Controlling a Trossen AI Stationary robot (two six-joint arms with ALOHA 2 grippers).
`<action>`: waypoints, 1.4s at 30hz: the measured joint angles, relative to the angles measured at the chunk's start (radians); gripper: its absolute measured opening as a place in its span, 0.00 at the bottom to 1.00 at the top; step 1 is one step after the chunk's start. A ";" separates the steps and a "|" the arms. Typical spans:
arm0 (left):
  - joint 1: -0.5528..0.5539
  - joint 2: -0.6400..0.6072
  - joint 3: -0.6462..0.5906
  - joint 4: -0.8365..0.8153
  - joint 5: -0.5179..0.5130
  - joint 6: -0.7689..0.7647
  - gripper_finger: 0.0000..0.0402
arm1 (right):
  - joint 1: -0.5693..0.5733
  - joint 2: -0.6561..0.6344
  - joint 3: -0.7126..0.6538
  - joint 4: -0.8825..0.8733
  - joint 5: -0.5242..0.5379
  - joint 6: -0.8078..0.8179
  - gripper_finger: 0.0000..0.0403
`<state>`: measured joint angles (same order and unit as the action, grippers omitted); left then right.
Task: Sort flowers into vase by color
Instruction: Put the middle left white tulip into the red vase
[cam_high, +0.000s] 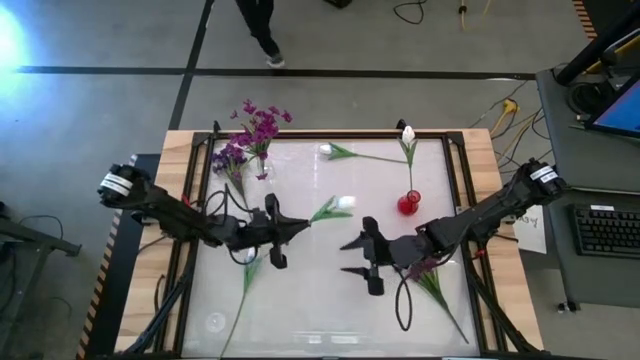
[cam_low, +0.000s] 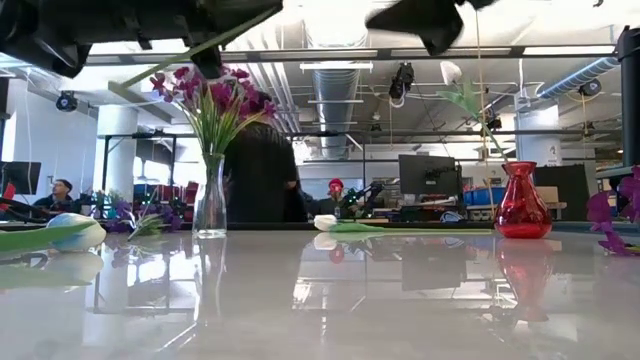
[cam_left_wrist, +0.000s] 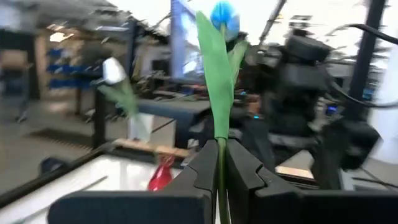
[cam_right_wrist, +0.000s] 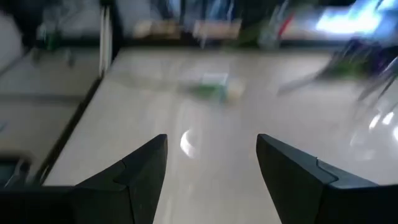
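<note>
My left gripper (cam_high: 298, 226) (cam_left_wrist: 219, 163) is over the table's middle, shut on a white tulip (cam_high: 340, 205). My right gripper (cam_high: 352, 258) (cam_right_wrist: 211, 155) hovers open to its right, touching nothing. Purple blossoms (cam_high: 255, 128) (cam_low: 205, 95) stand with their stems in a clear vase (cam_low: 210, 200) at the far left. One white tulip (cam_high: 408, 133) (cam_low: 452, 72) stands in the red vase (cam_high: 408, 204) (cam_low: 522, 200). Another tulip (cam_high: 330, 151) (cam_low: 328, 223) lies on the far table. A third tulip (cam_high: 243, 290) (cam_low: 65, 234) lies near left. A purple stem (cam_high: 432, 278) lies under my right arm. My left gripper pinches the tulip's thin green stem (cam_left_wrist: 219, 149) between its two fingers, below the long leaf (cam_left_wrist: 214, 68). The fingers come in about level from the table's left, and the stem runs along them. The bud (cam_left_wrist: 224, 15) sticks out past the fingertips, and the flower is lifted clear of the table.
The glossy white tabletop (cam_high: 320, 300) has a dark frame and wooden borders (cam_high: 180, 150). Free room lies along the near middle. Cables (cam_high: 402, 305) trail under the right arm. People and monitors show in the room beyond (cam_low: 260, 170).
</note>
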<state>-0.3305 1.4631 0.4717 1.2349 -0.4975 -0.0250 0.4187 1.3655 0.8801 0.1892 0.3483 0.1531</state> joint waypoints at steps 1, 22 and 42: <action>0.000 0.009 -0.001 0.017 0.027 0.016 0.00 | -0.005 0.004 -0.004 0.056 0.017 -0.023 0.59; -0.002 0.223 0.176 0.085 0.097 0.089 0.00 | -0.107 0.050 -0.012 0.460 0.045 -0.095 0.54; -0.002 0.220 0.183 0.063 0.064 0.035 0.30 | -0.107 -0.009 -0.001 0.325 0.046 -0.097 0.04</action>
<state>-0.3321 1.6834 0.6545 1.2979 -0.4336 0.0098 0.3115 1.3566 0.8792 0.5147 0.3946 0.0560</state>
